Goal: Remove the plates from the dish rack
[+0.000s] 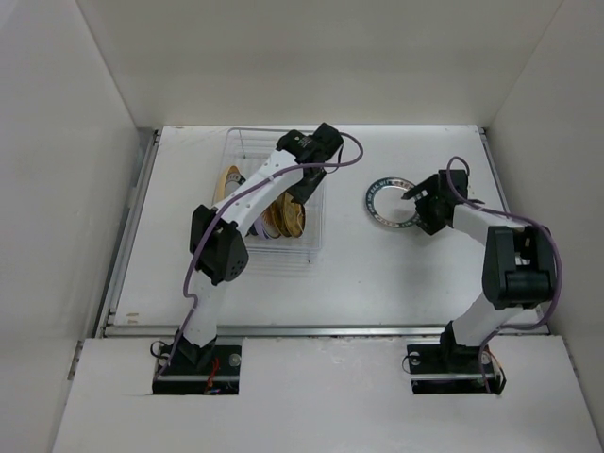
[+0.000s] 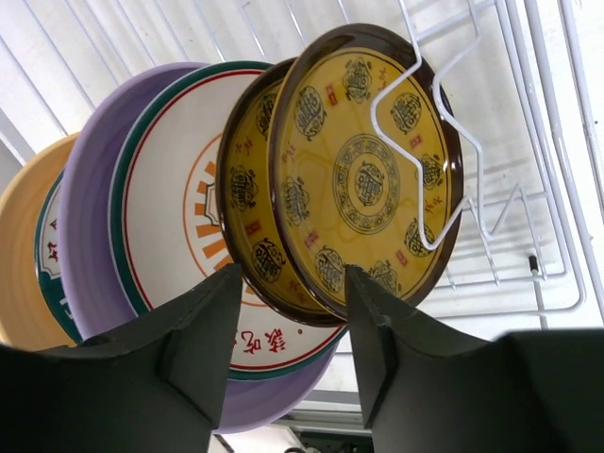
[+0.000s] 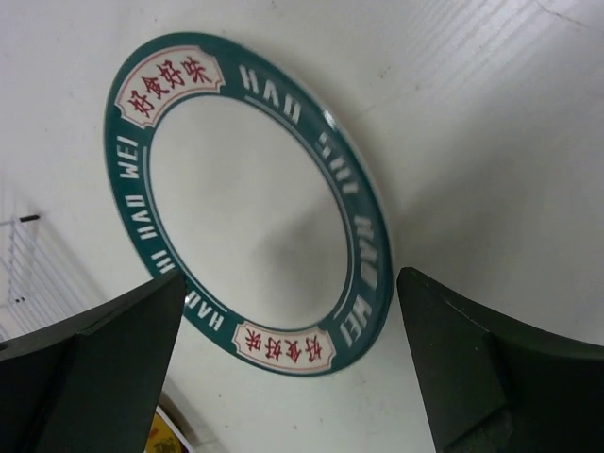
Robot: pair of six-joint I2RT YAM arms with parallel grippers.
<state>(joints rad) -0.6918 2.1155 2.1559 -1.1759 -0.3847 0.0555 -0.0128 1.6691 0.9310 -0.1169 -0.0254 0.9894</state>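
Note:
The dish rack [image 1: 241, 151] is a white wire rack at the table's left middle, and its wires also show in the left wrist view [image 2: 472, 142]. Several plates stand upright in it: a gold-brown plate [image 2: 368, 170] in front, another gold-brown plate [image 2: 247, 203], a white teal-rimmed plate with red marks [image 2: 179, 217], a lavender plate [image 2: 94, 208] and a pale yellow plate [image 2: 24, 255]. My left gripper [image 2: 293, 316] is open, its fingers either side of the gold-brown plates' upper rims. The green-rimmed white plate [image 3: 250, 203] lies flat on the table [image 1: 389, 205]. My right gripper [image 3: 288, 340] is open and empty just above its near edge.
White walls enclose the table on the left, back and right. A raised metal rail [image 1: 127, 236] runs along the left edge. A corner of the rack's wire [image 3: 19, 264] shows left of the flat plate.

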